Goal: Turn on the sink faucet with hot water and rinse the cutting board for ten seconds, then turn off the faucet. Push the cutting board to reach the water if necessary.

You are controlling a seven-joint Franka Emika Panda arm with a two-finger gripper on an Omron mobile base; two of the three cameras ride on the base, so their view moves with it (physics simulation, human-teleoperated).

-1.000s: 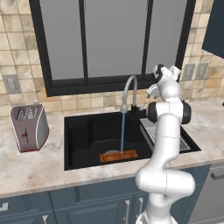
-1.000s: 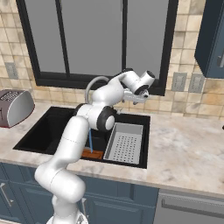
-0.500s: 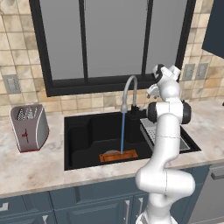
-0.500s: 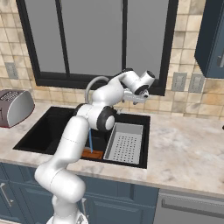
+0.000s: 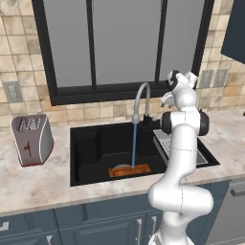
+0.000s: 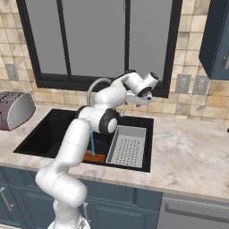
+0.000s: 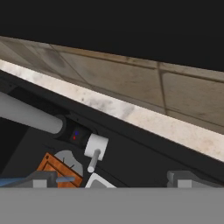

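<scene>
Marble counter (image 5: 43,184), black sink (image 5: 95,143), tiled wall (image 5: 19,57), dark window (image 5: 119,43).

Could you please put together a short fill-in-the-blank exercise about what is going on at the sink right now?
1. The water runs from the sink faucet and lands on the ____.
2. The cutting board lies flat on the floor of the ____.
3. The gripper hovers near the faucet's lever with its jaws ____.
4. On the counter to the left of the sink stands a ____.

Missing words: cutting board; sink; open; toaster
</scene>
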